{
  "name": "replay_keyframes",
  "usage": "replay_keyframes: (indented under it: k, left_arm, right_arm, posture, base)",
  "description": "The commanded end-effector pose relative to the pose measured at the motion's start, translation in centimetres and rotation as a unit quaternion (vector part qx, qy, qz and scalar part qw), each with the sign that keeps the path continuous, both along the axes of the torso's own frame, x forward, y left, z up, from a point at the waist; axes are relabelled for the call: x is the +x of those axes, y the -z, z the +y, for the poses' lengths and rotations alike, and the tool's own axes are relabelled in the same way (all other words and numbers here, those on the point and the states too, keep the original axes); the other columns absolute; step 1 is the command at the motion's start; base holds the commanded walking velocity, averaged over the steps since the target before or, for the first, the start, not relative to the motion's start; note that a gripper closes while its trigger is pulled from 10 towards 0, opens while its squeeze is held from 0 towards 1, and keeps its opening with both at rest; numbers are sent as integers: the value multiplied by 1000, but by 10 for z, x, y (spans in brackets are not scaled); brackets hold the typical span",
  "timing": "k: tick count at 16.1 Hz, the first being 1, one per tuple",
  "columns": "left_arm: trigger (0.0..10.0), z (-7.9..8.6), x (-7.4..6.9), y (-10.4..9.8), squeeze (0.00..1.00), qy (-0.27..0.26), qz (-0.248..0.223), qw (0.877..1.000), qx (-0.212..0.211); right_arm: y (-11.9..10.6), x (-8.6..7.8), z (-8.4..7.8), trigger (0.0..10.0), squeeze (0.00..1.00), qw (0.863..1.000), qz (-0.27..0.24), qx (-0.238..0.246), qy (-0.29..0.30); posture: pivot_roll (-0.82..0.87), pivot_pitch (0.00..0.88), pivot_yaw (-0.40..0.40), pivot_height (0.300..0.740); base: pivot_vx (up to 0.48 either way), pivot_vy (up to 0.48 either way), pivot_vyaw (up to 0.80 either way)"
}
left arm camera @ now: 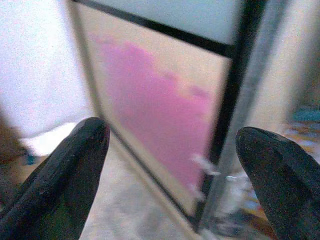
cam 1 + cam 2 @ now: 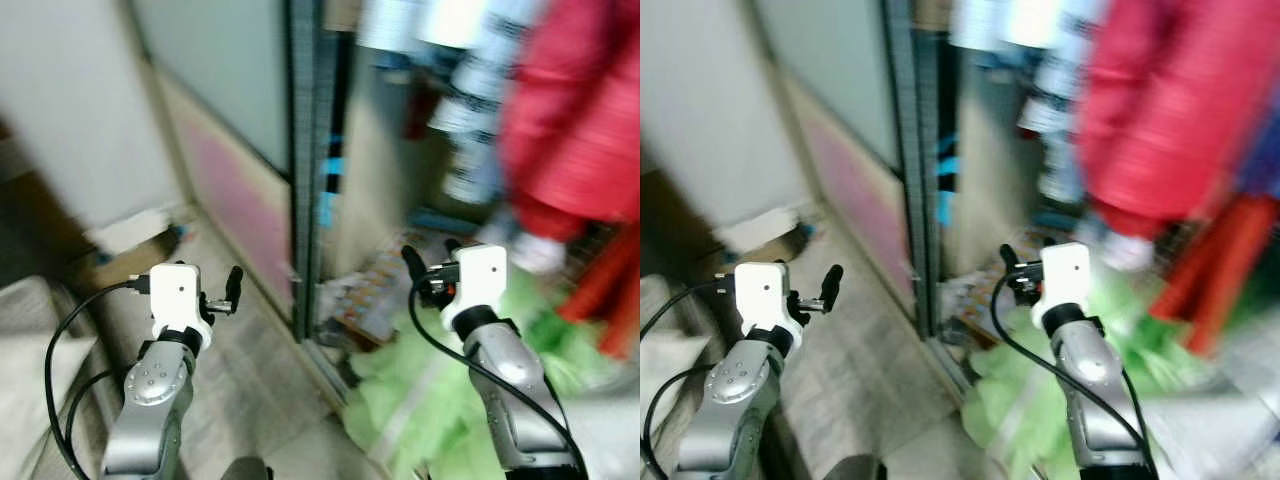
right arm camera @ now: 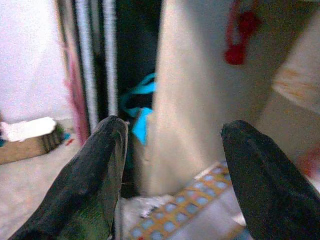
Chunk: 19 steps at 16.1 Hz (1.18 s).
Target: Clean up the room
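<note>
Both views are blurred. A heap of light green fabric (image 2: 420,390) lies on the floor at the open closet, under my right arm. A flat item with an orange and blue checked pattern (image 2: 370,295) lies just inside the closet. My right gripper (image 2: 428,262) is held up above the green heap; its wrist view shows it open (image 3: 172,135) with nothing between the fingers. My left gripper (image 2: 232,292) is raised in front of the sliding door's pink panel (image 1: 155,110) and is also open and empty.
A sliding door (image 2: 240,190) with a dark frame (image 2: 303,200) stands ahead on the left. A red jacket (image 2: 580,120) and other clothes hang in the closet. A blue strap (image 3: 140,107) hangs inside. A beige cushion (image 2: 30,370) is at far left.
</note>
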<state>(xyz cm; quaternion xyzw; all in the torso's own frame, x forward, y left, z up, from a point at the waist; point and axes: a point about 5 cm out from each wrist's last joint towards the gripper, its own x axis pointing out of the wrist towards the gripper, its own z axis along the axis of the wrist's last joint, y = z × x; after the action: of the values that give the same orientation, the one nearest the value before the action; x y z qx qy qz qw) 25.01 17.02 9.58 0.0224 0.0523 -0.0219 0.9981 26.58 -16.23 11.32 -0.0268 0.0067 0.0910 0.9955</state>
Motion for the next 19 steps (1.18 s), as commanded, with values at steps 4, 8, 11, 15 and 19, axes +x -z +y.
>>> replay_keyframes:
  k: [4, 8, 11, 15, 19]
  left_arm:
    - [10000, 6, -8, -2, 0, -23, 1, 1000, -5]
    - [10000, 6, -5, 0, 0, 13, 11, 999, -35]
    - [10000, 4, -1, -4, 0, 13, 3, 1000, -19]
    - [10000, 7, -6, -2, 0, -14, -20, 999, 22]
    - [10000, 7, -7, -1, 0, -19, -16, 999, 28]
  right_arm:
    - [7, -8, -18, 10000, 0, 997, 17, 17, 72]
    - [20, -14, -23, 10000, 0, 991, 32, 44, 121]
    - [20, -8, -22, 10000, 0, 991, 29, 43, 123]
    - [17, -2, -13, 10000, 0, 995, 21, 29, 92]
    - [16, -1, -13, 10000, 0, 995, 21, 28, 90]
  posture:
    - [57, 0, -51, 740]
    - [46, 0, 5, 740]
    - [51, 0, 11, 740]
    - [65, 0, -9, 740]
    - [68, 0, -15, 740]
  base:
    - [0, 0, 755]
    - [0, 0, 127]
    - [0, 0, 0]
    - [0, 0, 600]
    - [0, 0, 800]
